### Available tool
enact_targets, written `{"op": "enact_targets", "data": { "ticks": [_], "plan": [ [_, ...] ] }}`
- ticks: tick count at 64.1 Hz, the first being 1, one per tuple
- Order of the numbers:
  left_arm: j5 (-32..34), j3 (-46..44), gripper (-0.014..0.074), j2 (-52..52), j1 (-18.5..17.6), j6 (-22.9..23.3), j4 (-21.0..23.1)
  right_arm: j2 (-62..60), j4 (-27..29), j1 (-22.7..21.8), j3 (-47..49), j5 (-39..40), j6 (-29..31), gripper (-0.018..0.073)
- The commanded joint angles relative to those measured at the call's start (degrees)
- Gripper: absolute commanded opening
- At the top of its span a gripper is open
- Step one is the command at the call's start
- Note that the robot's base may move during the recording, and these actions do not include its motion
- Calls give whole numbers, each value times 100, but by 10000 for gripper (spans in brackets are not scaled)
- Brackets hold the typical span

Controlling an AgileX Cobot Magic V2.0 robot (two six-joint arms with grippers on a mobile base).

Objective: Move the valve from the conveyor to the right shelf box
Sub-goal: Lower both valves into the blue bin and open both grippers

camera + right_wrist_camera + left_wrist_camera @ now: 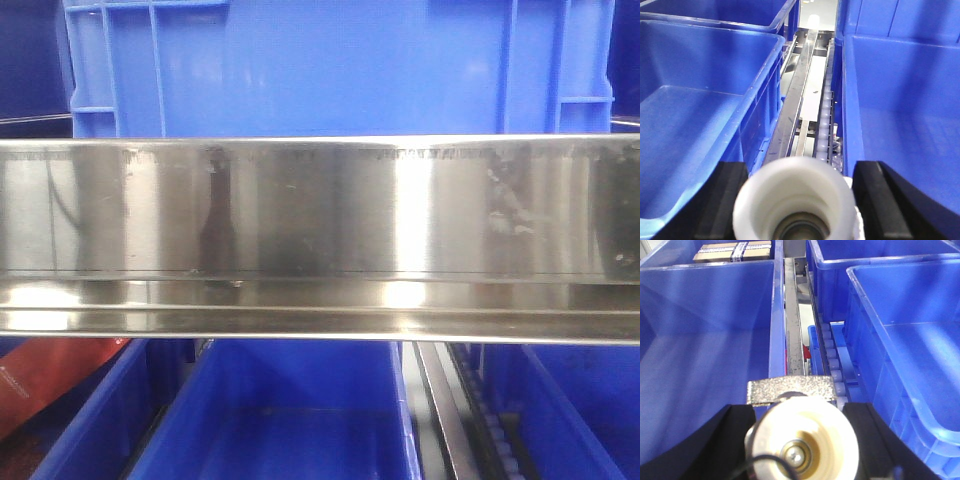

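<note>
Two grippers are picked up on the wrist cameras, each hung over the gap between blue boxes. On the left gripper [800,407], two black fingers [715,450] are seen either side of one cream round body [802,445]. One grainy silver metal piece [790,391] is perched just ahead of that body. Whether this piece is the fitting the task wants cannot be told, nor whether the fingers are clamped or merely flanking.

The same is met on the right gripper [800,167]: two black fingers [890,200], one white round body [792,200] between them, grip not readable.

From the left wrist, four large blue boxes are counted. The far left box [670,252] is loaded with one taped cardboard package [732,251]. One roller track [832,360] is seen between the boxes, beside one steel strip [794,325].

From the right wrist, two boxes are counted on the left and at least one on the right, with one line of rollers [826,110] between.

In the front view, one mirror-bright shelf rail [320,210] is stretched across the frame. One blue crate [330,60] is seen above it and three below, and one red object [40,385] is glimpsed lower left.
</note>
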State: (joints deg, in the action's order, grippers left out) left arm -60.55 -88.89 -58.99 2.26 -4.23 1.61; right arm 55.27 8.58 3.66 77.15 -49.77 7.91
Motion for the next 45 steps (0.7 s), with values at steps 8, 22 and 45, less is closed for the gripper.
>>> {"op": "enact_targets", "data": {
  "ticks": [8, 22, 45],
  "plan": [
    [336, -145, -111, -132, -112, 30, 380, -36, 114, -14, 286, 374, 6, -154],
    [334, -1102, -111, -1140, -1280, -31, 238, 594, 279, 524, 1374, 360, 6, -154],
    [299, -3268, -111, -3413, -2543, -31, 233, 2353, 279, 1823, 2745, 360, 6, -154]
  ]
}}
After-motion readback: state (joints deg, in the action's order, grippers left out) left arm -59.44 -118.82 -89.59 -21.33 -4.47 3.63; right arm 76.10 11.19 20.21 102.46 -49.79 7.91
